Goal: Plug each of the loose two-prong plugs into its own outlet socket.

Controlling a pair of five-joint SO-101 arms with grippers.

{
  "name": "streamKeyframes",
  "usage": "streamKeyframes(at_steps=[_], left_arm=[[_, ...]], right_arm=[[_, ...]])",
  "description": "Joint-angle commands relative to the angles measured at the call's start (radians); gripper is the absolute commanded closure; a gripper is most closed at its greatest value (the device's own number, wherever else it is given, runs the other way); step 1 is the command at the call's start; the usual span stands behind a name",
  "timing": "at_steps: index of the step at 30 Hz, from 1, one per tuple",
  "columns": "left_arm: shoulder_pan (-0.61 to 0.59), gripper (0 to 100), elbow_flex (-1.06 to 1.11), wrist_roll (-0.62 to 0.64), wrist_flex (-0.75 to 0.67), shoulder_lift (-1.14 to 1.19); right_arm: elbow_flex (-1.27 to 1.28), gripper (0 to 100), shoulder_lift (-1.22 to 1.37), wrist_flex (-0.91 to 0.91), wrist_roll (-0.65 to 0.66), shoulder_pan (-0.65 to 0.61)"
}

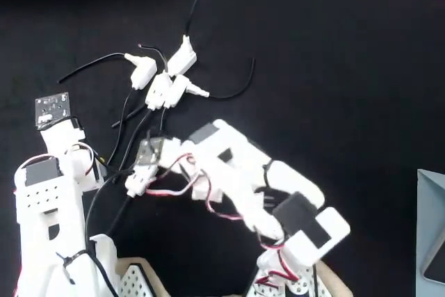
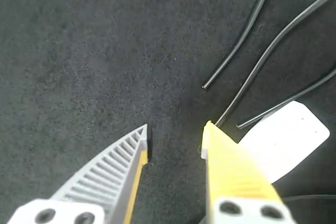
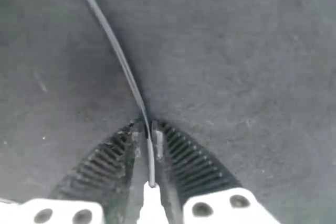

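Holding a plug in my right pincer, clamped on its cord right by the plug w/ the rest running straight out past the tips; outlet cluster lies farther up the desk (left pincer spread, empty).

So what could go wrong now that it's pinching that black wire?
The right jaws are shut on the thin black cable right where it meets its white plug, so the plug might twist or slip when pushed. Other loose cables lie crossed beside the white sockets, so dragging could snag them. The left jaws stand open over bare table, so nothing steadies the sockets; they may slide.
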Motion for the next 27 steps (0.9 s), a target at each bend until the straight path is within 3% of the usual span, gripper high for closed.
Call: streamKeyframes(at_steps=[1, 14, 19, 23, 27], left_arm=[[-0.01, 83, -0.004, 0.0, -0.012, -0.02], [-0.01, 83, -0.002, 0.0, -0.012, -0.02], [-0.01, 83, -0.002, 0.0, -0.012, -0.02], [-0.01, 83, -0.002, 0.0, -0.014, -0.02], [-0.007, 83, -0.004, 0.0, -0.014, -0.02]], right_arm=[[-0.116, 98.6, 0.01, 0.023, -0.063, 0.098], [-0.311, 98.4, 0.008, 0.023, -0.18, 0.373], [-0.337, 94.9, 0.008, 0.031, -0.25, 0.405], [-0.398, 80.2, -0.054, 0.235, -0.333, 0.407], [-0.433, 77.9, -0.157, 0.394, -0.356, 0.416]])
